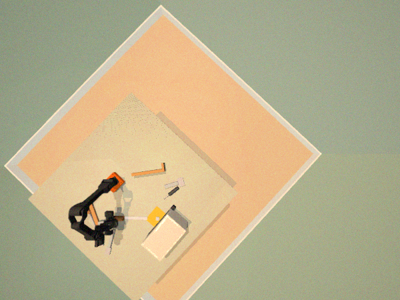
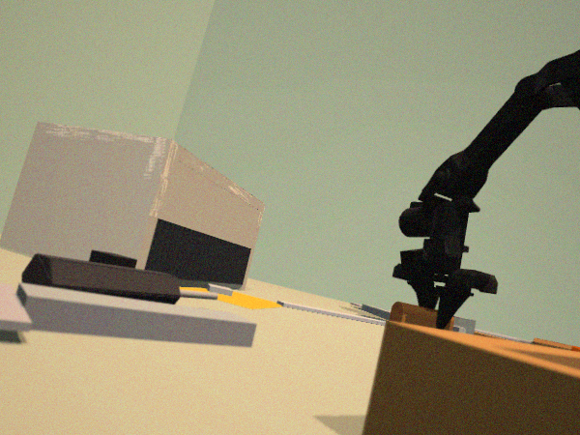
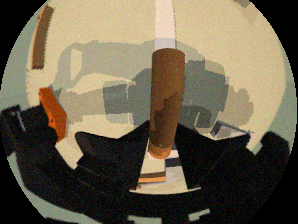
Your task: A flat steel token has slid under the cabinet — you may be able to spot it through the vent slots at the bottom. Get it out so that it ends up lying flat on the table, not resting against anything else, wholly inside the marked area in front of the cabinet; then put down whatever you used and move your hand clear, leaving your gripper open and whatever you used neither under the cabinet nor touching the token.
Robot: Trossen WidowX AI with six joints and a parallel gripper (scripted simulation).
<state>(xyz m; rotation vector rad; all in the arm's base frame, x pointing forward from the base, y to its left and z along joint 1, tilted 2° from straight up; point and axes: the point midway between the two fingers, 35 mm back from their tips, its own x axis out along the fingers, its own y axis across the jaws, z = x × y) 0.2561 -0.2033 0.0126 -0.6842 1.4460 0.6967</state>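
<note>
Gripper (image 1: 115, 219) low over the table (image 1: 133, 133), jaws clenched on the brown handle (image 3: 165, 99) of a long pale rod (image 1: 135, 218). Rod lies level, pointing at the cabinet (image 1: 165, 237); its far end sits on the yellow marked area (image 1: 156, 215), near the cabinet's foot.

Token: a small pale square (image 1: 157, 219) shows on the yellow patch at the rod's tip. Probably the token, but too small to be sure; nothing else token-like is in view, and the vent slots show only dark.

Risks, as judged:
- If that square is the token, it lies near the patch edge closest to the cabinet. A forward nudge could send it back underneath.
- If the tip stays touching it at put-down, the task fails. Needs a clean separation first.
- Long rod, grip at one end: any wrist twist swings the tip wide and could flick the token off the patch.
- Setting the rod down pointing this way may leave its end under the cabinet.
</note>
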